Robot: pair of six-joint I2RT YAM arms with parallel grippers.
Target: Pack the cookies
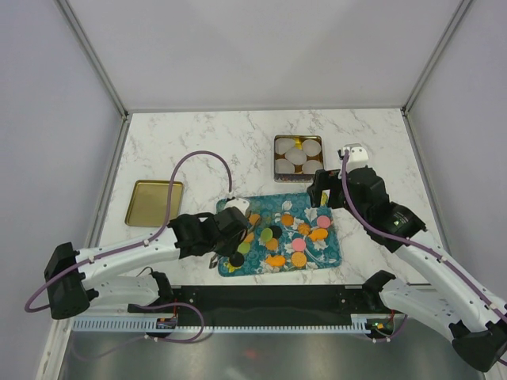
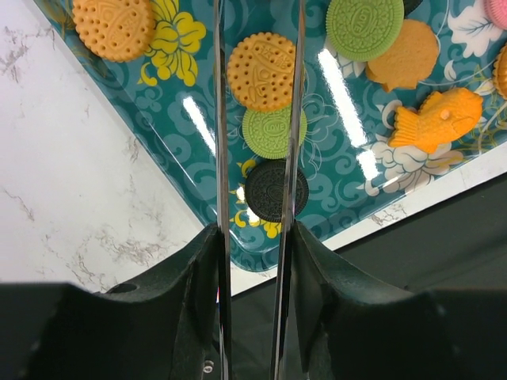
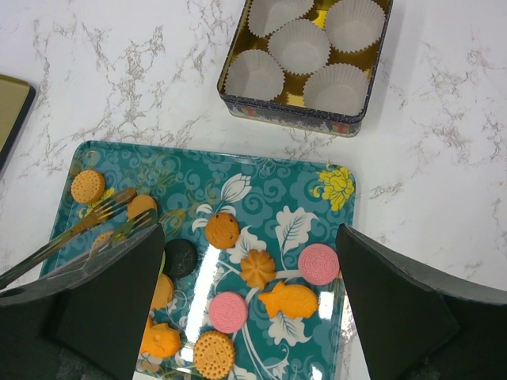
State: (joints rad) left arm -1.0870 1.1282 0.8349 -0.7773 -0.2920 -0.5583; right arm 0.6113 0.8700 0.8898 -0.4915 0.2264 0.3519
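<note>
Left wrist view looks straight down a pair of metal tongs (image 2: 224, 119). The left gripper (image 2: 257, 237) clamps them by their arms, its fingers pressing from outside so that a squeeze would pinch the tips together. The two arms stand apart and run over a black cookie (image 2: 276, 190), a green cookie (image 2: 269, 132) and an orange cookie (image 2: 261, 71), which lie in a row on the teal floral tray (image 2: 158, 119). From the right wrist the tips show near the tray's left end, and I can't tell whether they touch anything. All the cookies (image 3: 228, 310) I can see lie on the tray, and the paper cups (image 3: 298, 46) in the tin (image 3: 293, 117) look empty, so packing seems barely begun. The right gripper (image 3: 245, 237) hangs above the tray, jaws wide apart and empty, likely to leave the tongs room.
</note>
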